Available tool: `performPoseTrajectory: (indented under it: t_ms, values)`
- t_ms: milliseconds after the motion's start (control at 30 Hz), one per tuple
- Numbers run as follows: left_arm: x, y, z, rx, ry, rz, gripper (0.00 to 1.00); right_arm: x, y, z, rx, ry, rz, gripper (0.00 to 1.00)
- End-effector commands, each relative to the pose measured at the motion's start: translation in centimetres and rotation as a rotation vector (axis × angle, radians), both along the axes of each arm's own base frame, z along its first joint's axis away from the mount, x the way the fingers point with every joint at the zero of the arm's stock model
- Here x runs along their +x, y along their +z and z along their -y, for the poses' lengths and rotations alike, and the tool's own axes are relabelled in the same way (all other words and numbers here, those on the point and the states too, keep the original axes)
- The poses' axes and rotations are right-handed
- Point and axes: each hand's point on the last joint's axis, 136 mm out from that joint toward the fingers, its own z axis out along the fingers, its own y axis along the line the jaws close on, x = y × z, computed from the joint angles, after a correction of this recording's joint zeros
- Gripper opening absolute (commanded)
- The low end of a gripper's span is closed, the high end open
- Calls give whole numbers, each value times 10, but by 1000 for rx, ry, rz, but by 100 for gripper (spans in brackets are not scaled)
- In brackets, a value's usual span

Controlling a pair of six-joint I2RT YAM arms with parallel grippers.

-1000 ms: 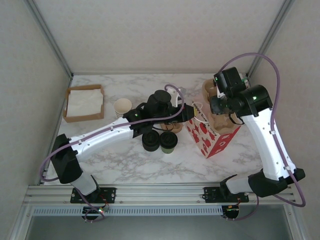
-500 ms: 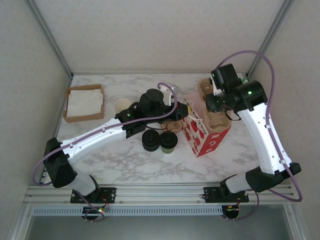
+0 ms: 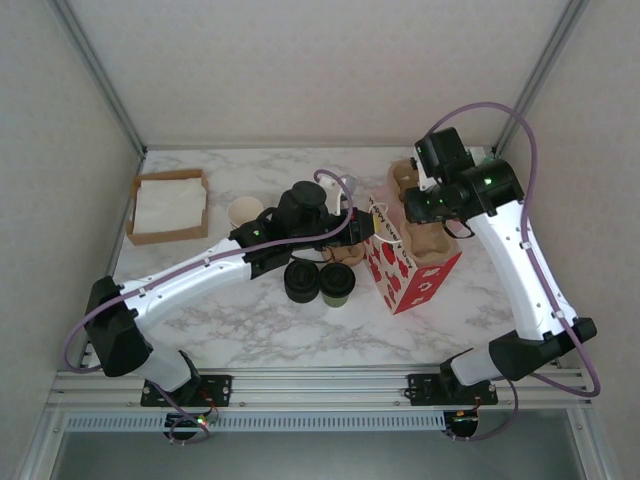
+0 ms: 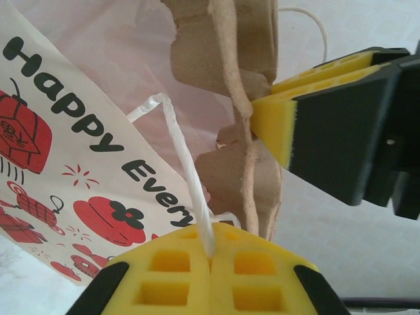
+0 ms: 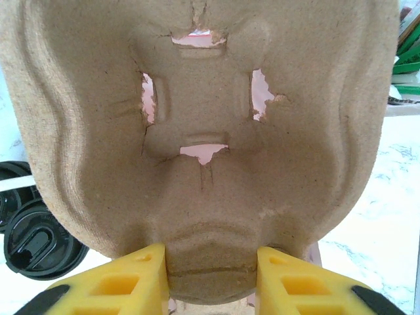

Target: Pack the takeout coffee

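Observation:
The takeout coffee (image 3: 338,283), a small green cup with a black lid, stands on the marble beside a black stack of lids (image 3: 301,280). My left gripper (image 3: 367,222) (image 4: 211,252) is shut on the white cord handle (image 4: 182,154) of the red-and-white paper bag (image 3: 408,270) (image 4: 79,144), holding its mouth open. My right gripper (image 3: 421,209) (image 5: 210,279) is shut on the narrow middle of a brown pulp cup carrier (image 3: 432,238) (image 5: 203,111) (image 4: 226,65), which lies about level in the bag's mouth. No cup sits in the carrier's holes.
A stack of lidless cream cups (image 3: 245,212) stands behind the left arm. A cardboard tray of napkins (image 3: 168,205) sits at the back left. Dark lids (image 5: 36,243) show left of the carrier in the right wrist view. Frame posts rise at the back corners.
The right arm has carried the carrier leftward and lower into the bag. The left gripper and the bag's handle have shifted left, and the bag stands more upright.

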Motion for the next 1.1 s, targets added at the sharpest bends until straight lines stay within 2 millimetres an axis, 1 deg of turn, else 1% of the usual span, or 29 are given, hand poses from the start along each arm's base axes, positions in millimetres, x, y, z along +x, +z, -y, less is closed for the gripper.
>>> performPoseTrajectory:
  t_ms: [0,233,567,733,933,1067]
  values:
    - [0,14,-9,-21,9,38,0,9,-7,-1,-13,-3,-2,33]
    - [0,14,-13,-16,18,42,0,13,-17,2,-41,-10,-18,33]
    - [0,8,-18,-17,29,32,0,11,-10,15,-24,-37,-3,33]
    - [0,8,-18,-17,27,35,0,12,-12,9,10,-26,-15,33]
    - [1,7,-17,-16,28,34,0,8,-26,2,39,-1,-55,33]
    - [2,5,-16,-14,26,31,0,6,-33,1,36,2,-74,32]
